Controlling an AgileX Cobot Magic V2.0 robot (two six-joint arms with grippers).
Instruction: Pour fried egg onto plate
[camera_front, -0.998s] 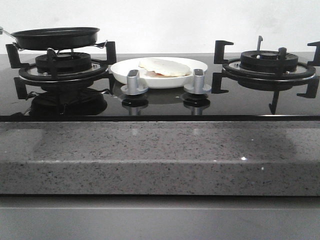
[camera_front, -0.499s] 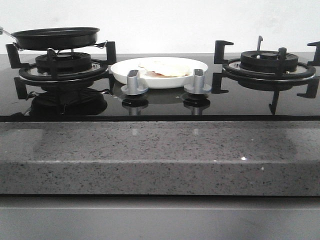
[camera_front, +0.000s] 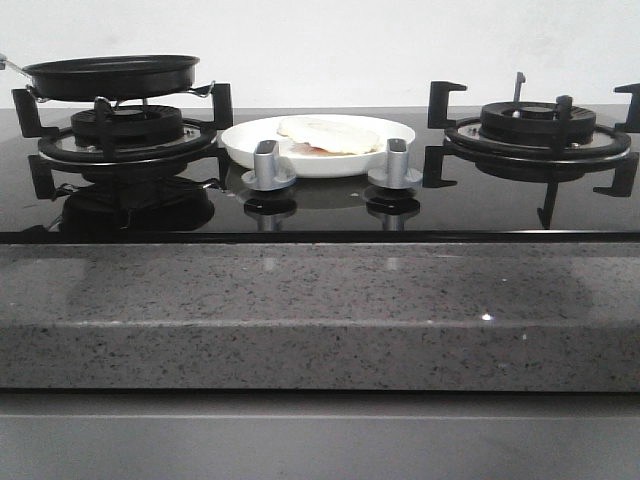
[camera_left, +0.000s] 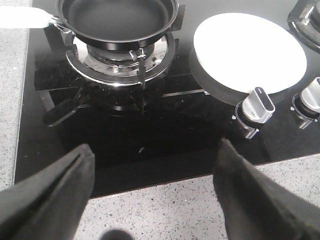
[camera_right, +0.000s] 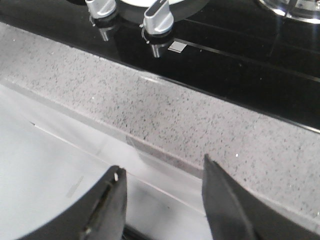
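Speckled grey stone formed the counter edge (camera_front: 320, 310) nearest the camera, and both arms hung above it, well clear of the cooking things. In the right wrist view the right gripper (camera_right: 162, 200) stood with its dark fingers spread over the counter lip, nothing between them. In the left wrist view the left gripper (camera_left: 150, 190) was likewise parted and empty, poised over the front of the black glass hob (camera_front: 320, 205).

Beyond the glass edge sat two silver control knobs (camera_front: 268, 165), and just behind them the plate (camera_front: 245, 145), between the two burners. The fried egg (camera_front: 330, 133) lay on the plate, flat, cream-white with a wavy edge and a pinkish tint beneath; in the left wrist view glare washed it out. Farther left, the black frying pan (camera_front: 110, 75) rested empty on the left burner grate (camera_front: 125, 135), its pale handle (camera_left: 22, 19) pointing away from the plate.

By the look of it the pour was finished. The egg seemed thin, soft and light, likely slick on the glossy dish, so it would slide or fold if gripped directly. The safer hold would be the pan's handle, or the plate's raised rim, kept level
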